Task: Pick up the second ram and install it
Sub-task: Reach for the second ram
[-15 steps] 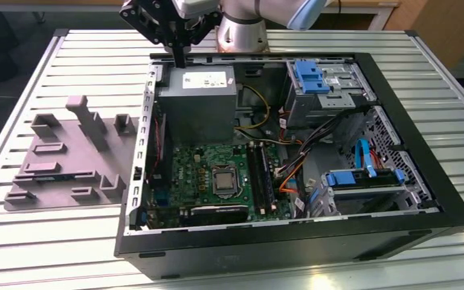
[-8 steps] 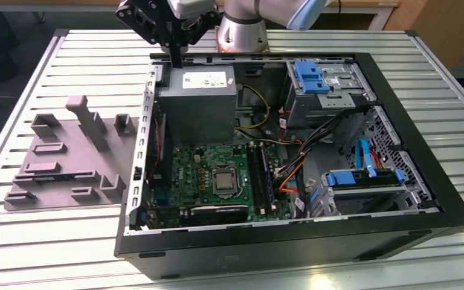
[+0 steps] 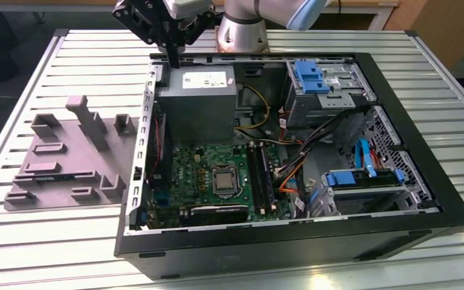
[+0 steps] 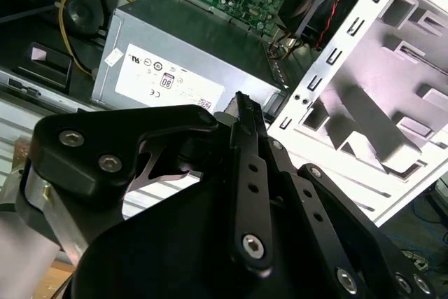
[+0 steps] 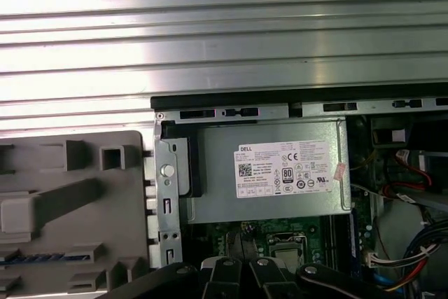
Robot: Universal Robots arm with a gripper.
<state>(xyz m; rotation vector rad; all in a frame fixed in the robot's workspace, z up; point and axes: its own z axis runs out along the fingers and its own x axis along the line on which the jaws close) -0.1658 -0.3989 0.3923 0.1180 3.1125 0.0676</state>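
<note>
Your hand (image 3: pixel 172 59) hangs with its fingers pressed together over the power supply (image 3: pixel 200 99), at 10 o'clock in the case (image 3: pixel 296 241). The second ram (image 3: pixel 57 177) lies in the grey tray (image 3: pixel 70 145), at the case's 9 o'clock in the exterior view.

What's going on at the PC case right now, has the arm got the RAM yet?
Not yet. The gripper hangs shut, with nothing visible in it, above the power supply inside the open computer case. The second ram lies untouched in the grey tray, which sits beside the case on the exterior view's left.
</note>
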